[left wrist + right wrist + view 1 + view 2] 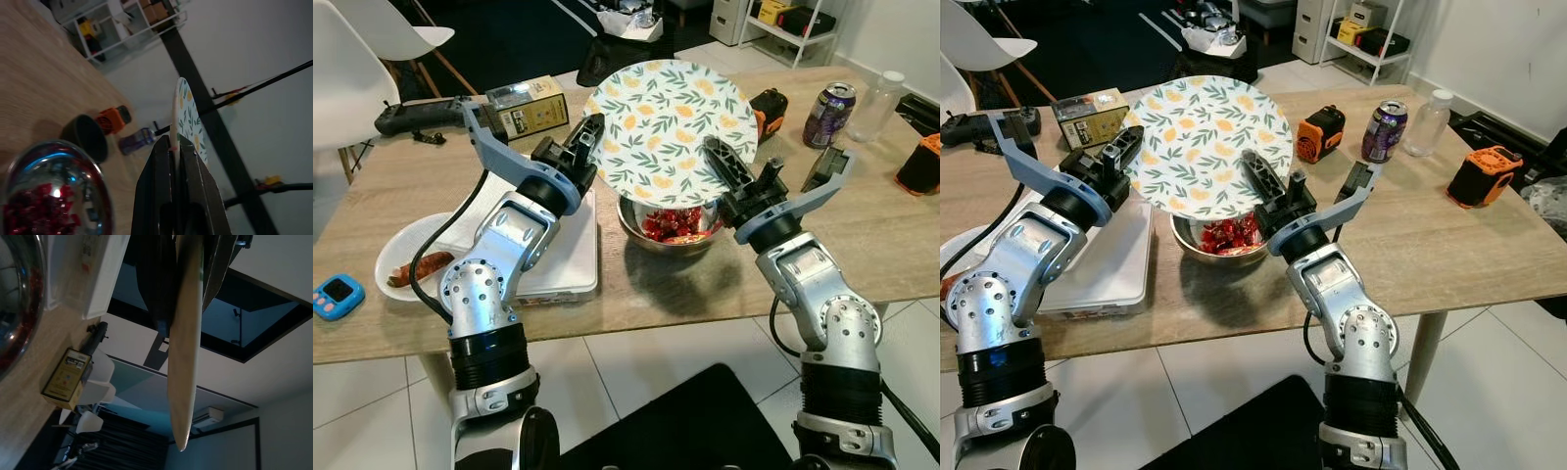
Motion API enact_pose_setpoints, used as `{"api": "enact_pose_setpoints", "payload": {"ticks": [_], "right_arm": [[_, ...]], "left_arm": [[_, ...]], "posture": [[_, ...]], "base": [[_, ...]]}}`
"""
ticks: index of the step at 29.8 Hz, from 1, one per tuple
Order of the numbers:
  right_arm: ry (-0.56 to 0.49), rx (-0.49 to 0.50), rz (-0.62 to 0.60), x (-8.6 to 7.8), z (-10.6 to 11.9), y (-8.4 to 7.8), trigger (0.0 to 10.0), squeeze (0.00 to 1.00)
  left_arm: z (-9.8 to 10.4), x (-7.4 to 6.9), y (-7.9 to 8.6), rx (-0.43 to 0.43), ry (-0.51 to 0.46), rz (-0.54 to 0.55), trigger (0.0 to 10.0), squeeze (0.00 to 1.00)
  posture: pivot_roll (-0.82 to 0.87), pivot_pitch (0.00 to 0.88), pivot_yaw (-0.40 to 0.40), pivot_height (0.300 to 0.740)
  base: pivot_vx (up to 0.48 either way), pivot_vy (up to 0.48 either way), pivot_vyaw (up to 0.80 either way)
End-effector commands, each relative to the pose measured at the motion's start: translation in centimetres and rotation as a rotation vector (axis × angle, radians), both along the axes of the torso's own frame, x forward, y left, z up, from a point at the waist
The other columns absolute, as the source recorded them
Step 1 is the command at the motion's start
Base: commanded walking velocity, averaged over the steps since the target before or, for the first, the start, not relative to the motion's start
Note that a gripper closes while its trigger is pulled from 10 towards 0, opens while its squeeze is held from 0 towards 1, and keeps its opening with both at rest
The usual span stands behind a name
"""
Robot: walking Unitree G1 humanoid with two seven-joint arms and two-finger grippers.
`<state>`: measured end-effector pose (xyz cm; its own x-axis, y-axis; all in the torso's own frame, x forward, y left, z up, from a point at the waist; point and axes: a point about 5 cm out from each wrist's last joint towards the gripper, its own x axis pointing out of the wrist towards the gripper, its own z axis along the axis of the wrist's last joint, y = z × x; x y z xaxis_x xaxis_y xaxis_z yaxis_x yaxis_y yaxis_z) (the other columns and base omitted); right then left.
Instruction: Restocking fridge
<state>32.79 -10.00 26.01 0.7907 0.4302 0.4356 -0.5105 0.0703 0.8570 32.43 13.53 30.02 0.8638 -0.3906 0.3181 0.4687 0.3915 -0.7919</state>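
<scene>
Silver arms reach over a wooden counter. Both the left hand and the right hand are clamped on opposite edges of a leaf-patterned plate, holding it tilted just above a steel bowl of red pieces. Farther back stands a purple can.

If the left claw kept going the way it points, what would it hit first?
It points right, across the table. The plate it grips leads; beyond it there is probably nothing near to hit, though depth is uncertain.
</scene>
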Motion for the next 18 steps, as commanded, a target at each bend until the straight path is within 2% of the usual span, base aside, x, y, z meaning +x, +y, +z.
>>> {"api": "enact_pose_setpoints", "payload": {"ticks": [1, 6, 7, 8, 9, 10, 13, 14, 15, 16, 17, 18], "right_arm": [[0.034, 0.010, -0.037, 0.4, -0.3, -0.4, 0.0, 0.00], [0.060, 0.021, -0.035, 0.4, -0.6, -0.4, 0.0, 0.00], [0.064, 0.020, -0.036, 0.4, -0.6, -0.4, 4.0, 0.00], [0.071, 0.020, -0.037, 0.5, -0.7, -0.4, 10.0, 0.00], [0.075, 0.020, -0.037, 0.5, -0.7, -0.4, 10.0, 0.00], [0.086, 0.022, -0.041, 0.5, -0.8, -0.4, 10.0, 0.00], [0.118, 0.040, -0.064, 0.8, -1.1, -0.6, 10.0, 0.00], [0.138, 0.054, -0.099, 1.0, -1.2, -1.2, 10.0, 0.00], [0.154, 0.070, -0.134, 1.3, -1.2, -1.8, 10.0, 0.00], [0.174, 0.071, -0.188, 1.7, -1.2, -2.9, 10.0, 0.00], [0.174, 0.071, -0.188, 1.7, -1.2, -2.9, 10.0, 0.00], [0.187, 0.070, -0.224, 2.0, -1.2, -3.6, 10.0, 0.00]], "left_arm": [[0.2, -0.5, -1.1, 0.051, -0.017, -0.033, 10.0, 0.00], [0.2, -0.6, -1.3, 0.067, -0.012, -0.028, 10.0, 0.00], [0.1, -0.6, -1.4, 0.073, -0.011, -0.027, 10.0, 0.00], [0.0, -0.6, -1.4, 0.080, -0.008, -0.022, 10.0, 0.63], [-0.1, -0.6, -1.5, 0.084, -0.007, -0.018, 10.0, 0.63], [-0.1, -0.7, -1.6, 0.088, -0.014, -0.023, 10.0, 1.00], [-0.5, -0.6, -1.6, 0.108, 0.010, -0.011, 10.0, 1.00], [-0.7, -0.7, -1.4, 0.131, 0.010, -0.004, 10.0, 0.84], [-0.9, -0.7, -1.2, 0.158, 0.010, 0.004, 10.0, 0.00], [-1.2, -1.0, -0.9, 0.276, -0.019, 0.033, 10.0, 0.00], [-1.2, -1.0, -0.9, 0.276, -0.019, 0.033, 10.0, 0.00], [-1.4, -1.2, -0.7, 0.362, -0.039, 0.050, 10.0, 0.00]], "posture": [[0.01, 0.153, 0.025, 0.737], [0.01, 0.150, 0.027, 0.737], [0.01, 0.150, 0.027, 0.737], [0.01, 0.150, 0.027, 0.737], [0.01, 0.150, 0.027, 0.737], [0.01, 0.149, 0.026, 0.737], [0.01, 0.149, 0.027, 0.737], [0.01, 0.151, 0.028, 0.737], [0.01, 0.152, 0.028, 0.737], [0.01, 0.155, 0.029, 0.737], [0.01, 0.155, 0.029, 0.737], [0.01, 0.158, 0.030, 0.737]], "base": [[0.000, 0.000, 0.00], [0.000, 0.000, 0.00], [0.000, 0.000, 0.00], [0.000, 0.000, 0.00], [0.000, 0.000, 0.00], [0.000, 0.000, 0.00], [0.000, 0.000, 0.00], [0.000, 0.000, 0.00], [0.000, 0.000, 0.00], [0.000, 0.000, 0.00], [0.000, 0.000, 0.00], [0.000, 0.000, 0.00]]}}
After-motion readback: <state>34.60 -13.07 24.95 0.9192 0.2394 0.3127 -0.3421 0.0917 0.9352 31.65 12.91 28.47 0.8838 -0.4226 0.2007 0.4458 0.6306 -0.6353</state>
